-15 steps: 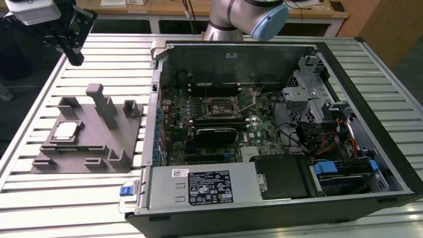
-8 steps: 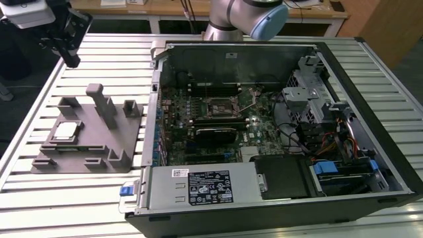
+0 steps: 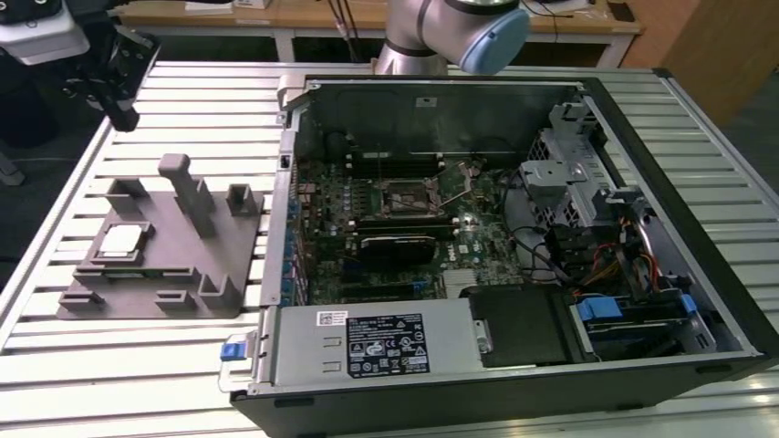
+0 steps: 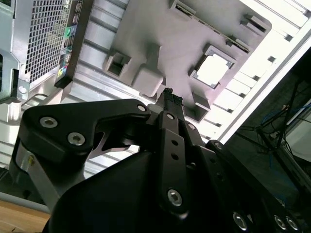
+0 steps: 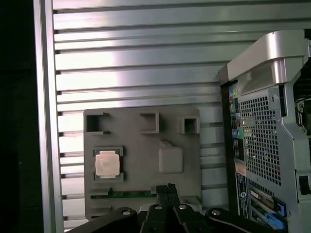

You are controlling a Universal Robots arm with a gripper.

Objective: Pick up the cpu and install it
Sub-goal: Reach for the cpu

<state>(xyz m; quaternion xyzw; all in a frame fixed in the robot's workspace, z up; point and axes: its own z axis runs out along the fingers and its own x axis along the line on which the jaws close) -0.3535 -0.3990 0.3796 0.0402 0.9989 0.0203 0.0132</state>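
The cpu [image 3: 119, 242] is a small pale silver square lying flat in a recess of the grey plastic fixture [image 3: 159, 274], at the exterior view's left. Both wrist views show the cpu [image 5: 107, 163] [image 4: 214, 69] in its pocket on the fixture [image 5: 141, 155] [image 4: 160, 39]. My gripper [image 3: 122, 117] hangs above the table behind the fixture, well clear of the chip. In both wrist views the gripper [image 5: 167, 187] [image 4: 170, 93] has its black fingertips pressed together with nothing between them.
An open computer case [image 3: 681, 301] lies on the slatted metal table [image 3: 122, 383] to the right of the fixture, with the motherboard and its socket [image 3: 408, 196] exposed. The case's rear panel [image 5: 262, 126] [image 4: 43, 39] stands close beside the fixture. A tall post rises from the fixture.
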